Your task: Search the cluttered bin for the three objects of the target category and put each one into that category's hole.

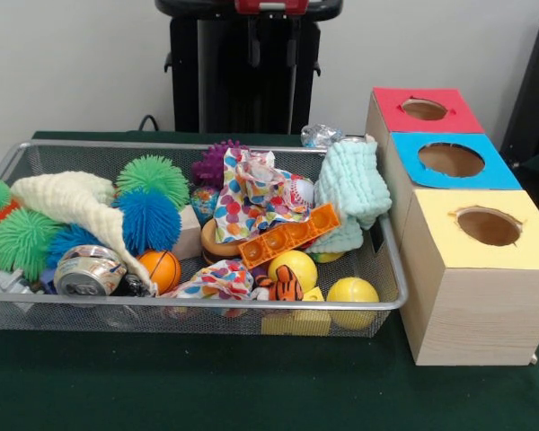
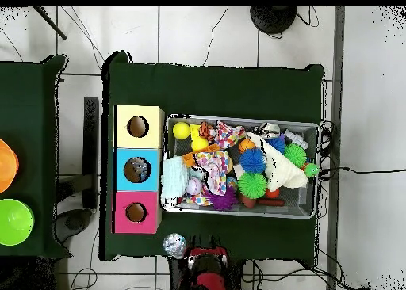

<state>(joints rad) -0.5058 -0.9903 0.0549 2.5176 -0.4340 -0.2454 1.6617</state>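
Bare green desk (image 1: 207, 386) lies closest, then the near rim of the wire bin (image 1: 207, 303). Nothing names my target category, so the three pieces cannot be singled out. If it is balls, two yellow balls (image 1: 292, 268) (image 1: 352, 290) sit at the bin's 5 o'clock corner, with a tiger toy (image 1: 286, 287) touching the first. A spotted cloth (image 1: 251, 193) and an orange block strip (image 1: 287, 235) lie over the middle, and a cream cloth (image 1: 72, 202) drapes over the spiky balls at 9 o'clock. My worry is that a cloth comes up with whatever I take, or hides a third piece. The silver can (image 1: 88, 272) at 7 o'clock lies on its side and could roll if nudged. At 3 o'clock of the bin stand the yellow box (image 1: 472, 269), blue box (image 1: 413, 162) and red box (image 1: 395, 112), touching in a row, so a slight miss could find the wrong hole.

From overhead the boxes fall at 9 o'clock of the bin (image 2: 313, 211). The blue box's hole (image 2: 136, 169) seems to show something grey inside. My arm (image 2: 208, 272) sits drawn back at 6 o'clock, beside a crinkled silver thing (image 2: 174, 245) on the desk — a descent could clip it. My jaws are spread.
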